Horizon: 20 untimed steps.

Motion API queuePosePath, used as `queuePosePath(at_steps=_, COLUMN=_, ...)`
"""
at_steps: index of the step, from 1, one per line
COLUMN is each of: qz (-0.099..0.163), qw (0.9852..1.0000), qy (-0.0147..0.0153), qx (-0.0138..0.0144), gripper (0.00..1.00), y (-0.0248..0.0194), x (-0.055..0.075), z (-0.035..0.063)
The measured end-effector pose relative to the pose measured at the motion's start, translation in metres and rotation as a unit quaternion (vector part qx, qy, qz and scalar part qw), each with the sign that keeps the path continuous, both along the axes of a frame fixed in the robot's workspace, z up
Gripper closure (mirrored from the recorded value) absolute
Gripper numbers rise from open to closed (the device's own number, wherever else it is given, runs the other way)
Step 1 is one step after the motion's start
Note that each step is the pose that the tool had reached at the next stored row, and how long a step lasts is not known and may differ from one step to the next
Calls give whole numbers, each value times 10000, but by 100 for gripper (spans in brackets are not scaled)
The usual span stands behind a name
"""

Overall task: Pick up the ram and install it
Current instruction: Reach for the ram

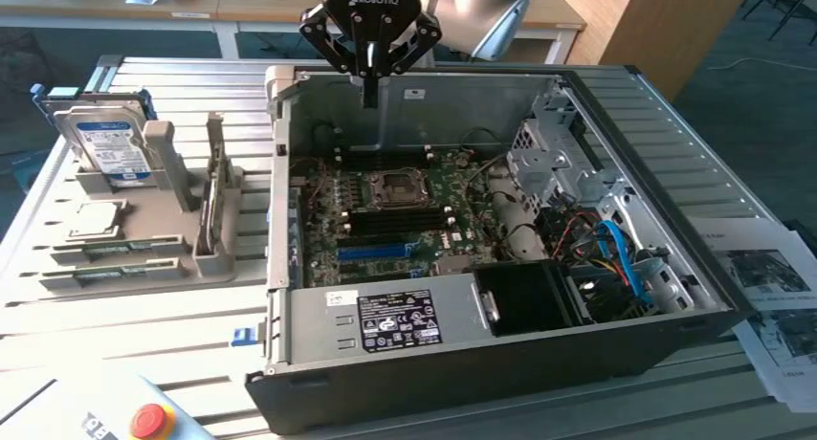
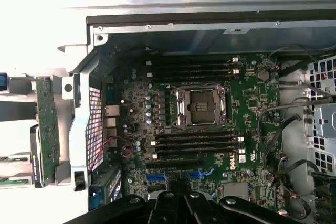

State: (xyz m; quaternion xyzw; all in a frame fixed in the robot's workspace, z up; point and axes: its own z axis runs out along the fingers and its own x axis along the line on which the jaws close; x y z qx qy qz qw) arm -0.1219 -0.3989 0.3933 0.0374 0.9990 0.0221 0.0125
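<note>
- Black gripper (image 1: 369, 96) with white "ROBOTIQ" lettering and angular, linked jaws.
- Round pivot bolts on the black linkage bars.
- Rounded silver-grey arm (image 1: 483, 14) joint.

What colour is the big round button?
The button is red, seen best in the exterior view.

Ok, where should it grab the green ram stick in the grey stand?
Probably the top edge of the ram stick, mid-way along, coming straight down, jaws pinching its two flat faces. It stands on edge in the grey stand, lower edge tucked in.
</note>
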Motion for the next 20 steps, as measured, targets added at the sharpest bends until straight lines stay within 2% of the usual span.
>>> queuePosePath(at_steps=8, qz=0, qw=10000, qy=-1, qx=1, gripper=90, y=0, x=-11, z=-1)
queuePosePath(at_steps=20, qz=0, qw=10000, qy=0, qx=0, gripper=90, y=5, x=-285, z=-3)
